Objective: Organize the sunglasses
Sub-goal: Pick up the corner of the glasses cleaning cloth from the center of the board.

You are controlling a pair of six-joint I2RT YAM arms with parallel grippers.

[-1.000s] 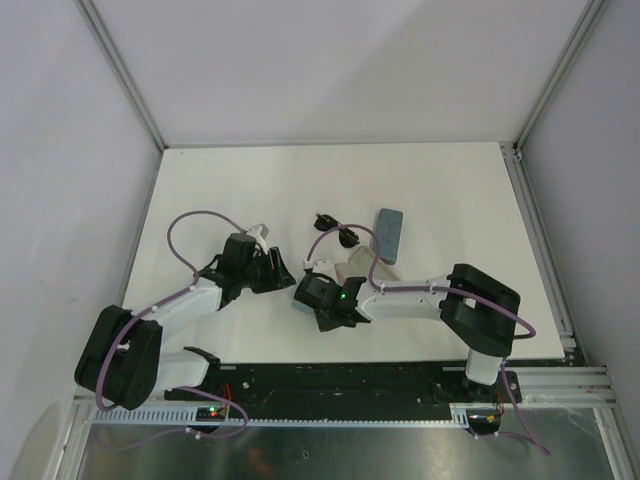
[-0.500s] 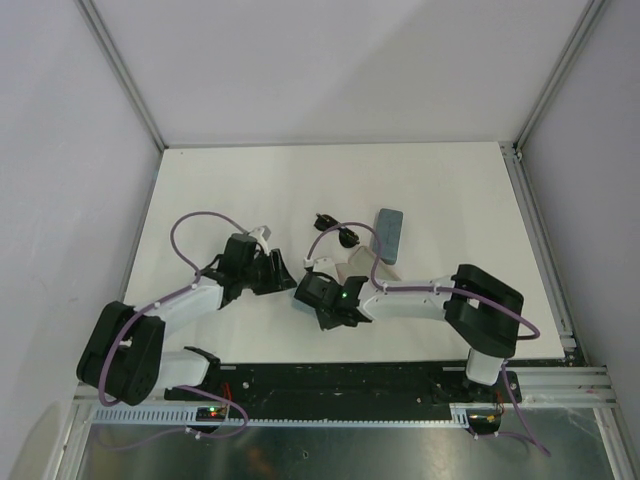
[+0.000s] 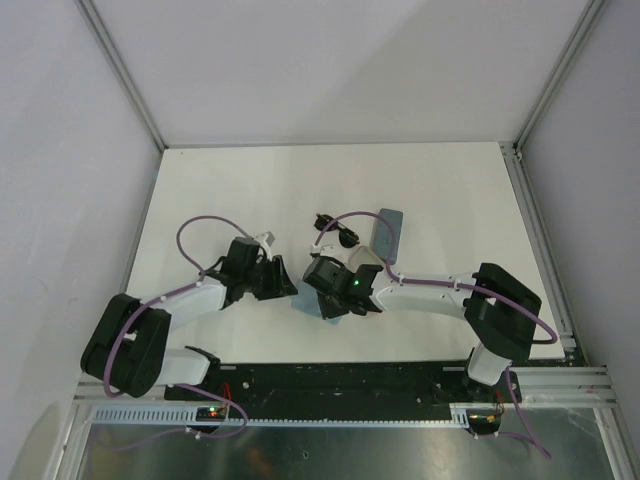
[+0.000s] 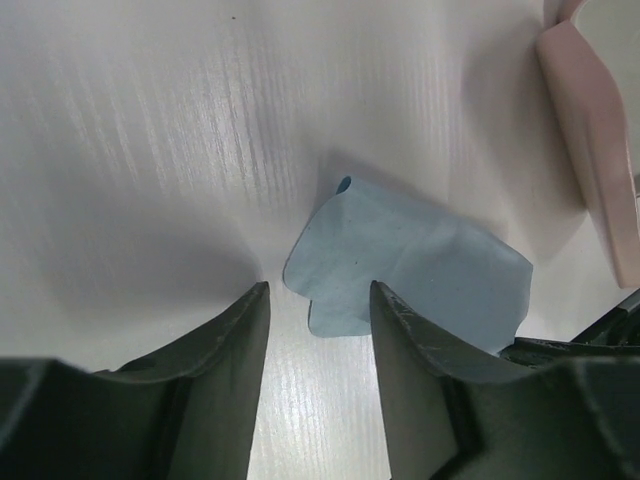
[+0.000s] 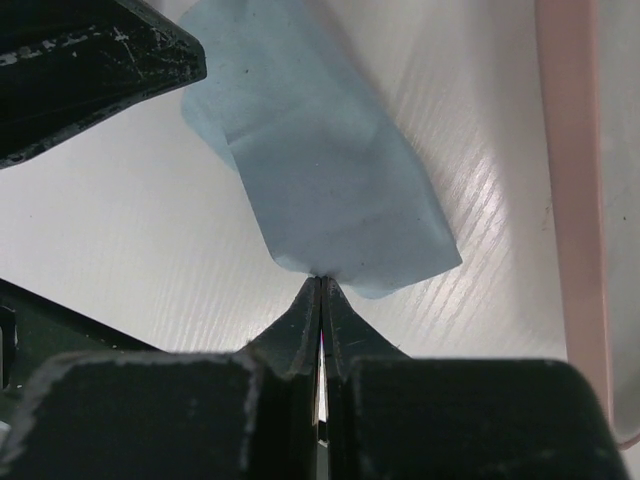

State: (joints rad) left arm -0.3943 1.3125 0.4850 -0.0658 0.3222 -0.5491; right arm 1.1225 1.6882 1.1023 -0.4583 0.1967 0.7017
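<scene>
The thin black wire-framed sunglasses lie at mid-table, beyond both grippers. The white-framed pair is not visible in any view. My right gripper is shut on the near edge of a light-blue cloth, which lies folded on the table. In the top view this gripper sits just right of the left one. My left gripper is open and empty, low over the table, with the same cloth just ahead of its fingertips. In the top view the left gripper points right towards the cloth.
A pink case lies right of the cloth, also in the right wrist view. A blue-grey case lies behind it, next to the black sunglasses. Grey walls enclose the white table.
My left gripper has moved slightly nearer, closing on the cloth. My right arm has swung its elbow right, and its wrist has shifted slightly towards the back.
</scene>
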